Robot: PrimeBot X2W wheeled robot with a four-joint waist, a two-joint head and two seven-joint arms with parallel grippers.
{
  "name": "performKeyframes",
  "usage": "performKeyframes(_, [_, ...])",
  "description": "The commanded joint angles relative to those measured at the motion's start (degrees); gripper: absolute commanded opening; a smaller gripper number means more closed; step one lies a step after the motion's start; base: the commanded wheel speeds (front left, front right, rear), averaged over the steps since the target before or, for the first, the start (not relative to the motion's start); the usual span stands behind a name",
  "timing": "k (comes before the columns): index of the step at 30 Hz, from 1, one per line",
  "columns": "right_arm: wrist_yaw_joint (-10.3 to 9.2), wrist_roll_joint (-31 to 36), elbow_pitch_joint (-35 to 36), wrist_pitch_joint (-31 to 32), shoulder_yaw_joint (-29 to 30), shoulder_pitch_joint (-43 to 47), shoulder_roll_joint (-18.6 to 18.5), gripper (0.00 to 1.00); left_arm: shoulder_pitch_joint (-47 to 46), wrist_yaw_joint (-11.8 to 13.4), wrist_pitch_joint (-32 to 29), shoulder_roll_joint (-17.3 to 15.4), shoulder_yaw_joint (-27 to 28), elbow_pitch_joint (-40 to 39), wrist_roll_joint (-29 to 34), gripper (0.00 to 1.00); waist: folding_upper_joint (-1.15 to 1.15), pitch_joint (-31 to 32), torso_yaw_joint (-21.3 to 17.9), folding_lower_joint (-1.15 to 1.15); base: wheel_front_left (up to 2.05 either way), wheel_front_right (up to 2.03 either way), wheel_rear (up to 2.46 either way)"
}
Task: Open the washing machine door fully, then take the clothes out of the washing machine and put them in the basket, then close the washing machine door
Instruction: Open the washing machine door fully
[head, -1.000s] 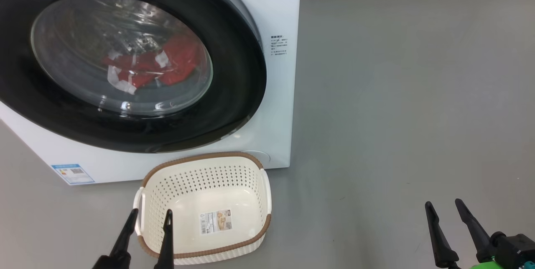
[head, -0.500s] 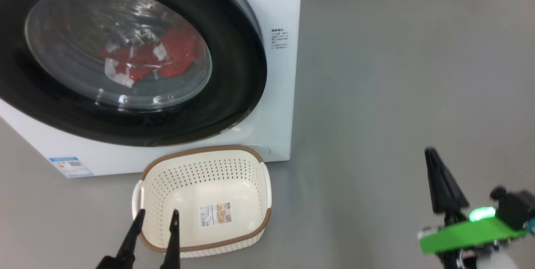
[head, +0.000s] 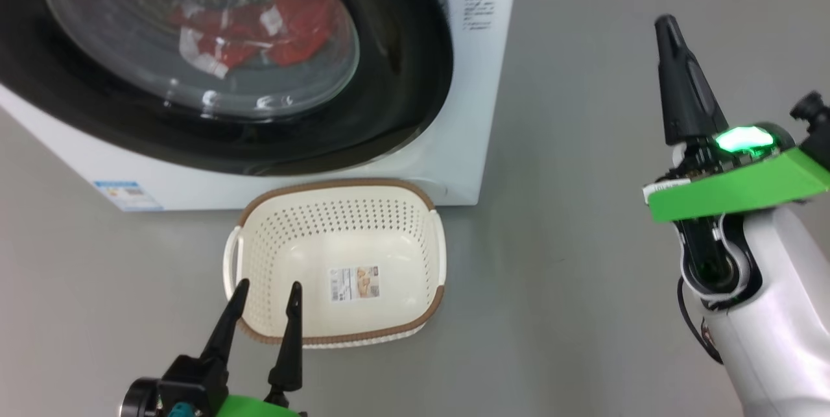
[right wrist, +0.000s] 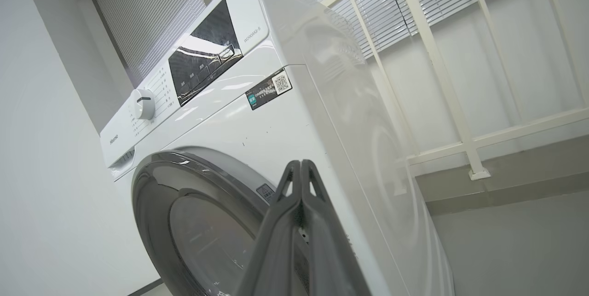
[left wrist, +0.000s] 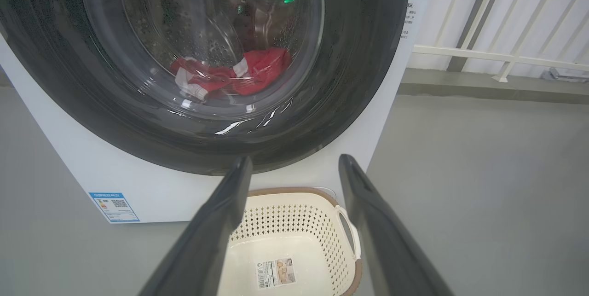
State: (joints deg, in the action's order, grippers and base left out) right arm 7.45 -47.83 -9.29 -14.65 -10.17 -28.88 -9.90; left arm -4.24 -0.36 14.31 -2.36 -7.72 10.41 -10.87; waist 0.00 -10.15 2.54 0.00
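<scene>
Head view, biggest thing first: the washing machine (head: pixel 480 112) is a white box at the far left, standing on the grey floor (head: pixel 583 209). Its door (head: pixel 402 80), a glossy black rim round a bulging glass window (head: pixel 130 47), lies shut against the front. Just in front of the machine, on the floor, sits the basket (head: pixel 389 222), cream, perforated and brown-rimmed, with a paper label (head: pixel 353 283) on its bottom. The clothes (head: pixel 305 21), red with white patches, lie inside the machine behind the glass. My left pincer (head: pixel 269 284) hovers at the near left over the basket's near rim, its two dark fingers (head: pixel 224 326) spread apart and empty. My right pincer (head: pixel 666 21) is raised at the right, well apart from the machine, its fingers pressed together into one point with nothing between them. A green light (head: pixel 742 139) glows at its wrist.
</scene>
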Motion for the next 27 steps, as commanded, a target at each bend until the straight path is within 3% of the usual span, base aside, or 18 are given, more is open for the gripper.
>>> performKeyframes(1, [0.03,-1.08,0.80,-0.35,-1.74,-1.63,-0.44,0.00,-1.81,0.35,0.69,-0.52,1.42,-0.96,-0.26,1.00,0.00,-2.66,2.55,0.00,0.00,0.00,0.00])
performKeyframes(7, [0.03,-11.34,-2.45,-0.35,-8.07,-8.48,-3.66,0.00,-4.08,0.56,0.69,-0.52,0.12,-0.34,-1.64,1.00,0.00,-5.87,4.70,0.00,0.00,0.00,0.00])
performKeyframes(11, [0.03,-20.47,-4.70,0.87,-13.45,-15.08,-7.69,0.00,-6.16,0.11,0.69,-0.52,-1.63,0.06,-2.75,1.00,0.00,-8.61,6.57,0.00,0.00,0.00,0.00])
performKeyframes(14, [0.03,-25.68,-4.64,2.01,-14.24,-17.18,-8.30,0.00,-6.83,0.01,0.69,-0.52,-2.27,0.26,-3.32,1.00,0.00,-9.50,7.23,0.00,0.00,0.00,0.00])
performKeyframes(21, [0.03,-36.35,-4.71,9.85,-18.14,-22.98,-10.97,0.00,-8.32,-0.02,0.69,-0.52,-4.48,0.72,-5.21,1.00,0.00,-12.47,8.93,0.00,0.00,0.00,0.00])
performKeyframes(27, [0.03,-41.00,-6.33,17.01,-19.69,-27.01,-12.60,0.00,-9.45,0.14,0.69,-0.52,-5.80,0.66,-6.29,1.00,0.00,-14.54,10.51,0.00,0.00,0.00,0.00])
